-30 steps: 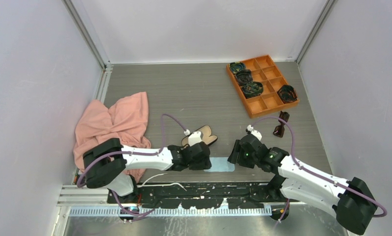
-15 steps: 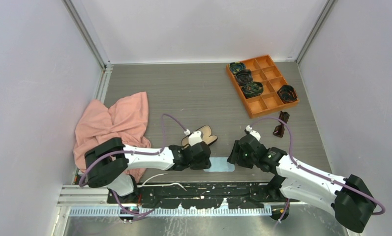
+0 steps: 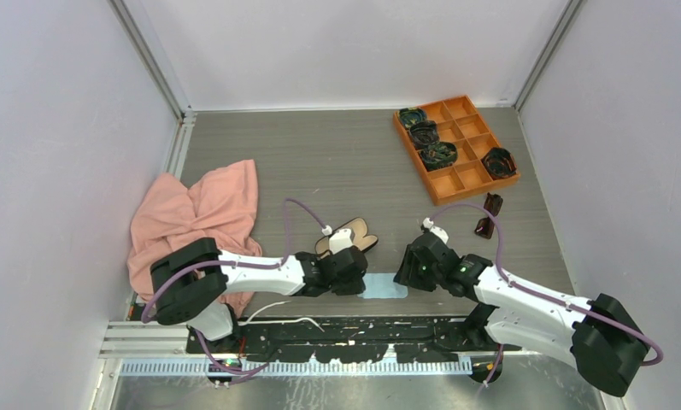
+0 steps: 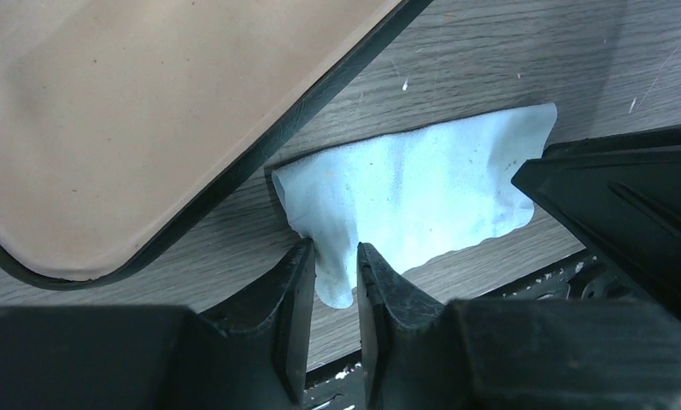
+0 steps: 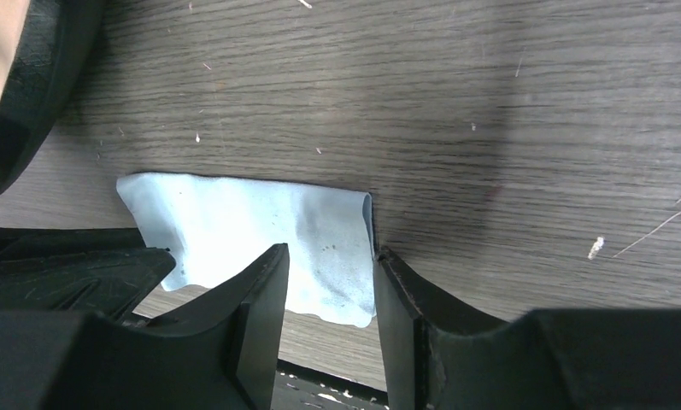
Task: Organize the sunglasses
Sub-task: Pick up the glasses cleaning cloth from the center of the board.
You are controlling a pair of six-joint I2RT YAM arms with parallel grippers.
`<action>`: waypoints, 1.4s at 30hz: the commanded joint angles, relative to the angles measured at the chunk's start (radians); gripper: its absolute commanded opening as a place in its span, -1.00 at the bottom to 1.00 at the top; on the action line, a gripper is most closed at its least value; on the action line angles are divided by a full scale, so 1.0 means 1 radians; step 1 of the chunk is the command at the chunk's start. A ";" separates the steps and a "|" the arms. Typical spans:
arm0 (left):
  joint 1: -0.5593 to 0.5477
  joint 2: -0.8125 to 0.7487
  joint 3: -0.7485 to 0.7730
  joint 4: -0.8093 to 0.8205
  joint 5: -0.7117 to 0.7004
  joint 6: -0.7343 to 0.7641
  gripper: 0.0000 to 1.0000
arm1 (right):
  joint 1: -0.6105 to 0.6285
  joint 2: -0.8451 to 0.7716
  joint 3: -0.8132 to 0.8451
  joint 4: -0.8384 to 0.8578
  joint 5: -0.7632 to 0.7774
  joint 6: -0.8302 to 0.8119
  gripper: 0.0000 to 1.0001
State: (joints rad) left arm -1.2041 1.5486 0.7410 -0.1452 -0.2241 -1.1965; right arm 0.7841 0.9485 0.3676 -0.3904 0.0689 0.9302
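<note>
The left arm's fingers (image 4: 294, 290) are closing on a puckered corner of the light-blue cloth (image 4: 422, 188). The right arm's fingers (image 5: 260, 299) straddle its opposite edge with a plain gap between them, not yet gripping. The cloth lies flat on the worktop (image 3: 319, 162) at the near edge, about 6 o'clock from the middle. The sunglasses (image 3: 488, 215) lie folded well apart from it, at roughly 2 o'clock from the right fingers and just off the near corner of the orange tray (image 3: 472, 174). The main risk, as I judge it, is the thin hold: the left fingers are closing on only a corner, so a quick lift could pull the fabric free. The right fingers sit so close to the cloth's edge that closing might catch only a sliver, or nothing. An uneven hold would let the cloth sag or twist rather than spread. The open case (image 3: 347, 238) lies just beside the cloth at 11 o'clock (its tan lining fills much of the left wrist view), and a sideways drag could nudge it. The right arm's purple cable (image 3: 496, 243) loops close past the sunglasses, so a wide swing might sweep them along the worktop.
</note>
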 commanded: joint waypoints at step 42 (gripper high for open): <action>-0.004 0.073 0.065 0.027 0.049 0.023 -0.99 | -0.001 0.020 -0.032 0.063 -0.047 0.005 -0.35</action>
State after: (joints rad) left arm -1.2041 1.6112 0.7891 -0.1257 -0.1757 -1.1748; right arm 0.7834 0.9501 0.3420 -0.3412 0.0315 0.9352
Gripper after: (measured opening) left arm 0.013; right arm 0.325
